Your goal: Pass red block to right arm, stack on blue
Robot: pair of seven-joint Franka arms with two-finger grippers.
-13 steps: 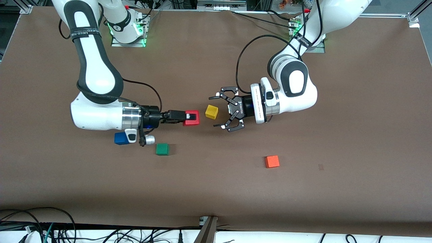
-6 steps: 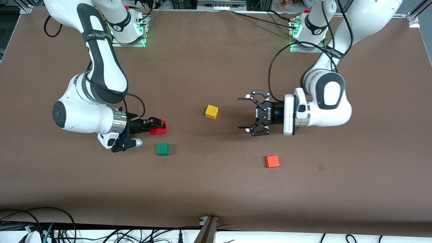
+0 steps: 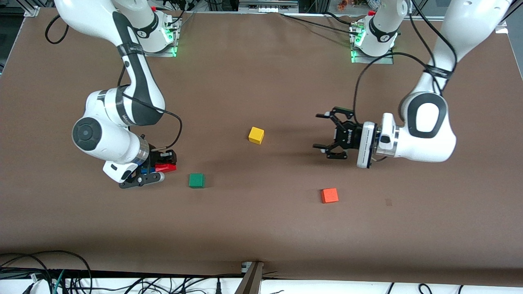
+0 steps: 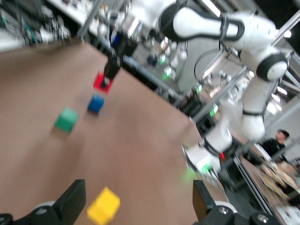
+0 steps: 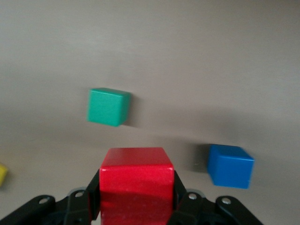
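front view: a high camera facing the two arm bases, looking steeply down over the whole brown table [image 3: 261,228] from well back.
left wrist view: rides the left arm, looking low along the table toward the right arm [image 4: 206,26], the yellow cube nearest; its own open fingers [image 4: 70,201] frame the lower edge.
right wrist view: looks down at the table from close above, the red block [image 5: 136,180] clamped in front of the lens.
shared by all three: red block, blue cube [image 5: 229,165], green cube [image 5: 108,106], yellow cube [image 3: 256,135].
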